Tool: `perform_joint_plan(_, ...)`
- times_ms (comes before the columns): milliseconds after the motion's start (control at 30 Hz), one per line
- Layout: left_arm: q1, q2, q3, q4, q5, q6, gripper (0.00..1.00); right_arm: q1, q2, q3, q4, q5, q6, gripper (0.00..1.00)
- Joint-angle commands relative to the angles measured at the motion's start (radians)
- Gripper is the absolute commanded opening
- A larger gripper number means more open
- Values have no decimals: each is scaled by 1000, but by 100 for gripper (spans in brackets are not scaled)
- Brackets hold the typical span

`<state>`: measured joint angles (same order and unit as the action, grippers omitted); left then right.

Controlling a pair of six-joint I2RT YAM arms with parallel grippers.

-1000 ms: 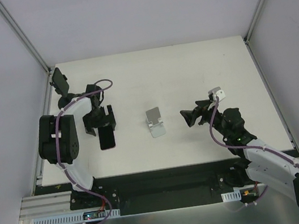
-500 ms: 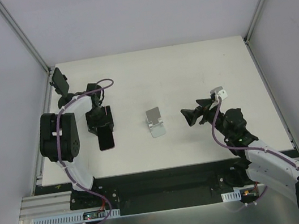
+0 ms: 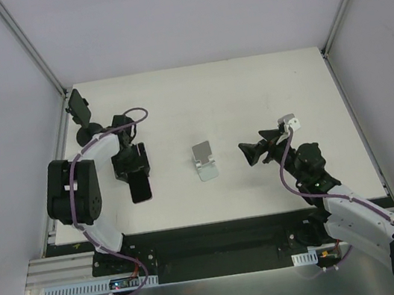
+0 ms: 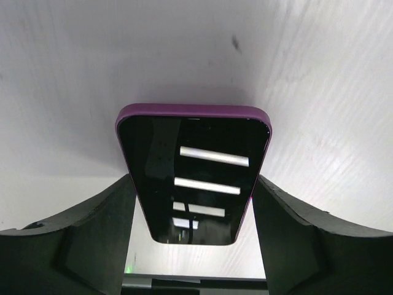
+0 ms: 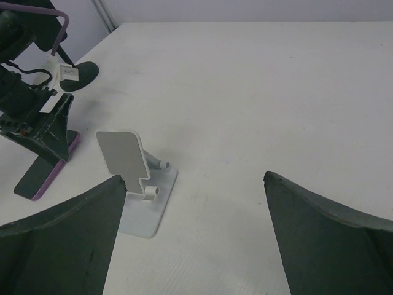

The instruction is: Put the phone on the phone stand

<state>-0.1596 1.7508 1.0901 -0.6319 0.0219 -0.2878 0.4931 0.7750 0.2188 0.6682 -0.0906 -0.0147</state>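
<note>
Jaws of the left gripper (image 4: 193, 179) pinch the phone (image 4: 194, 147) across its width. One finger (image 4: 73, 239) presses each long edge, and the tips meet the purple case near its far end. The phone lies screen up, its dark glass reflecting bright bars of light. Its long axis runs roughly from the far side of the table (image 3: 248, 93) toward the near edge, leaning very slightly rightward at the near end. That near end sticks out past the gripper toward the arm bases. It sits on the left part of the table. Its near end is down on the surface, and I cannot tell whether the gripped end is raised.

The stand (image 3: 205, 161) is near the middle of the table, well apart from the phone and to its right, between the two arms. Its flat base rests on the table. Its pale back plate tilts away, with two small pegs at its foot, and faces the near edge and slightly toward the right arm.

The right gripper (image 3: 245, 155) hangs just right of the stand with its jaws spread wide, touching nothing and pointed toward the stand.
</note>
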Motion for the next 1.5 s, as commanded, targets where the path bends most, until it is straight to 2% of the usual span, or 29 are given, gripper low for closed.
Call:
perform_joint_plan(0, -34, -189, -59, 6, -42, -115, 0, -5, -6, 10, 48, 6, 4, 97)
perform_joint_plan(367, -181, -486, -154, 52, -269, -355, 0, -5, 26, 17, 59, -3, 10, 97)
perform_joint_plan(500, -309, -556, -136, 49, -367, -496, 0, -5, 21, 19, 59, -5, 12, 97)
perform_joint_plan(600, -469, -568, -98, 28, -531, -592, 0, -4, 18, 16, 59, -1, 10, 96)
perform_joint_plan(633, -545, -562, -85, 12, -618, -612, 0, -5, 21, 16, 59, -1, 12, 97)
perform_joint_plan(767, -670, -478, -3, -31, -778, -688, 0, -5, 30, 16, 60, 0, 12, 97)
perform_joint_plan(867, -731, -409, 62, -31, -839, -725, 0, -5, 29, 16, 62, 3, 12, 97)
perform_joint_plan(1167, -834, -159, 304, -29, -993, -766, 0, -5, 33, 13, 62, 20, 13, 97)
perform_joint_plan(1467, -893, 7, 412, -26, -1074, -791, 0, -16, -28, -24, 64, 84, 12, 97)
